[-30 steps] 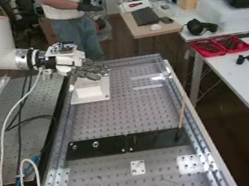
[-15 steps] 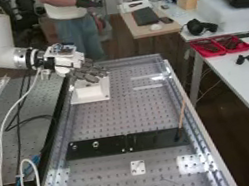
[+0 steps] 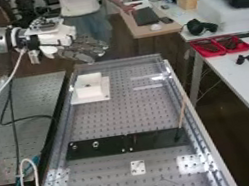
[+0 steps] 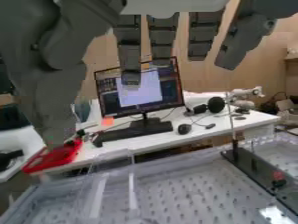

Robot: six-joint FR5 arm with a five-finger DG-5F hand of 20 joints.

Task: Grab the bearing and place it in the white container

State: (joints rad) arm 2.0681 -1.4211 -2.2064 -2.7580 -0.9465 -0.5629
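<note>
Straight, spread fingers, holding nothing, belong to a hand that has just risen clear of the white container below them, so release seems done; whether the bearing lies inside, I cannot tell. Farther from the fingers, a small metal ring rests on a black plate.

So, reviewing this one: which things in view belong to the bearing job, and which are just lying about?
Job:
- white container
- hand
- possibly the small round parts on the black plate; I can't tell whether one is the bearing

Apparently just lying about:
- red trays
- monitor
- keyboard
</note>
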